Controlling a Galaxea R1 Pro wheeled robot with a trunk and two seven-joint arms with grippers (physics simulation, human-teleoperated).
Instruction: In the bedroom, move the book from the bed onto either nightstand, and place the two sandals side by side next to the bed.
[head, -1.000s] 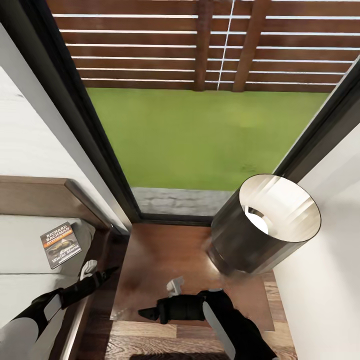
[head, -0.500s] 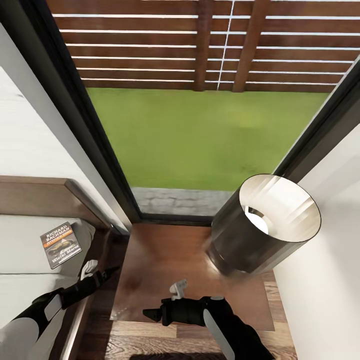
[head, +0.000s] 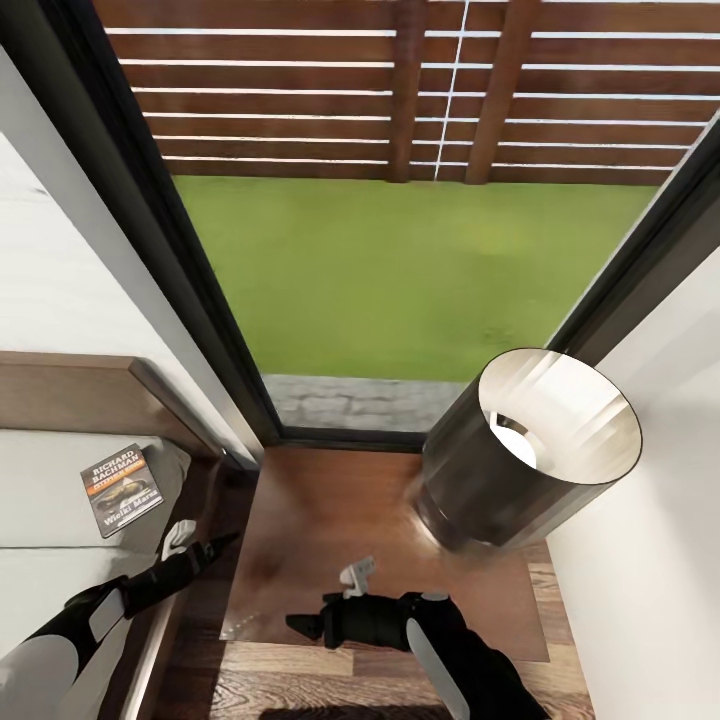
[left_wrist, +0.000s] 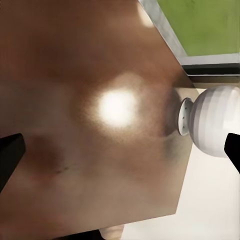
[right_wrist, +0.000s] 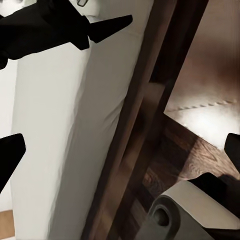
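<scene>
Both claws gape wide, empty: left claw (head: 215, 547) over the bed (head: 40, 480) edge, right claw (head: 300, 628) above the glossy nightstand (head: 320, 520); book (head: 121, 489) on the mattress.

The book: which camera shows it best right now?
The head view: the book lies flat on the bed near the headboard, cover lettering readable, just beyond the left hand. The wrist views give no sight of the book.

Left arm reached forward from the lower left, its left gripper (head: 218, 545) pointing mostly right, right arm bent across the front, right gripper (head: 298, 628) pointing left, both sets of fingers spread apart.
</scene>
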